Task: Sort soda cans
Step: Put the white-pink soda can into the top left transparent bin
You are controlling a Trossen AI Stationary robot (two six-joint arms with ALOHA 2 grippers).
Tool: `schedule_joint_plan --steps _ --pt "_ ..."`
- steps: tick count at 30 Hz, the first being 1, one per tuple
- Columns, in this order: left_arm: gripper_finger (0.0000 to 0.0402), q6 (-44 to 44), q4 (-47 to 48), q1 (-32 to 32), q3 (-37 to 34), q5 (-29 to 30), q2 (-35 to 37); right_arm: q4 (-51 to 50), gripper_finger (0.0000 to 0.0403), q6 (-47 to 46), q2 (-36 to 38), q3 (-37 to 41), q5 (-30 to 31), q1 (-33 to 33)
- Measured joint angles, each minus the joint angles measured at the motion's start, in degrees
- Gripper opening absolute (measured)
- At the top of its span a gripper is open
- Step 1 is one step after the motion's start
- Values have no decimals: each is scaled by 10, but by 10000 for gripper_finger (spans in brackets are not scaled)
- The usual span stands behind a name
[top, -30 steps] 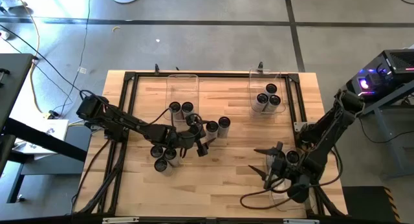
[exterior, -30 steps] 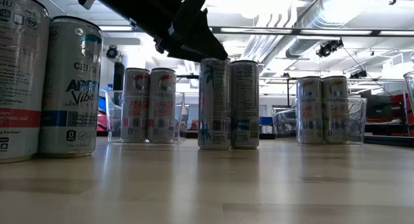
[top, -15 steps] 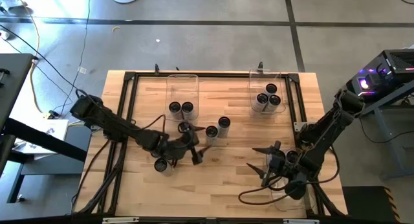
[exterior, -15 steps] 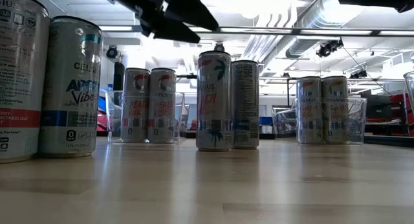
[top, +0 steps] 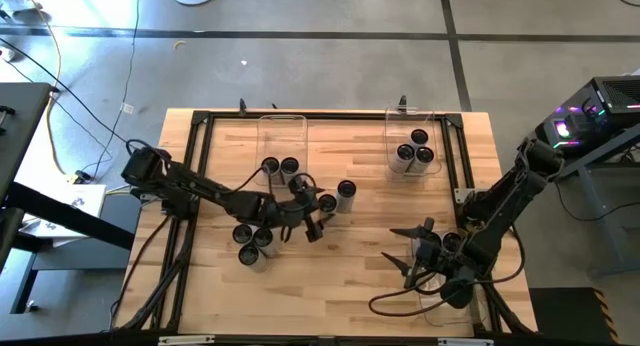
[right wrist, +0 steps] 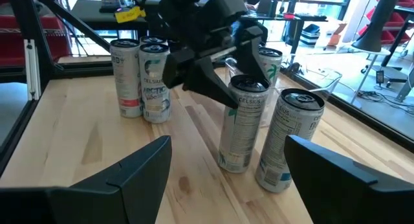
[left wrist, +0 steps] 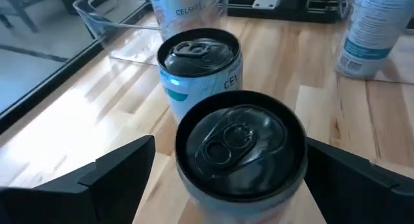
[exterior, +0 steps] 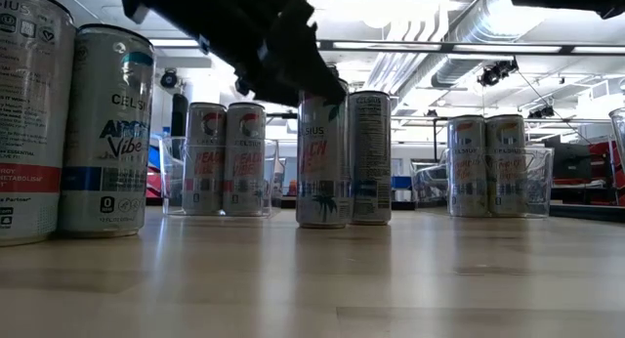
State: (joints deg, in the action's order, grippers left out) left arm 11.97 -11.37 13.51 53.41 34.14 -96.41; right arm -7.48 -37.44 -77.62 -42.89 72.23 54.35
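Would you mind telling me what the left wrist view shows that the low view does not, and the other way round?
Only the left wrist view shows the dark can tops, with the nearest can standing between the open left gripper's fingers. Only the low view shows the two cans in a clear bin behind at the left. Both show the left gripper at the centre pair of cans.
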Motion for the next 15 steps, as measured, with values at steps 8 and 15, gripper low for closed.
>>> schedule_joint_plan --steps 8,15 --pt "342 56 -24 -14 0 -43 -18 0 295 0 0 0 0 0" --pt "240 71 -30 -14 0 -45 -19 0 295 0 0 0 0 0"
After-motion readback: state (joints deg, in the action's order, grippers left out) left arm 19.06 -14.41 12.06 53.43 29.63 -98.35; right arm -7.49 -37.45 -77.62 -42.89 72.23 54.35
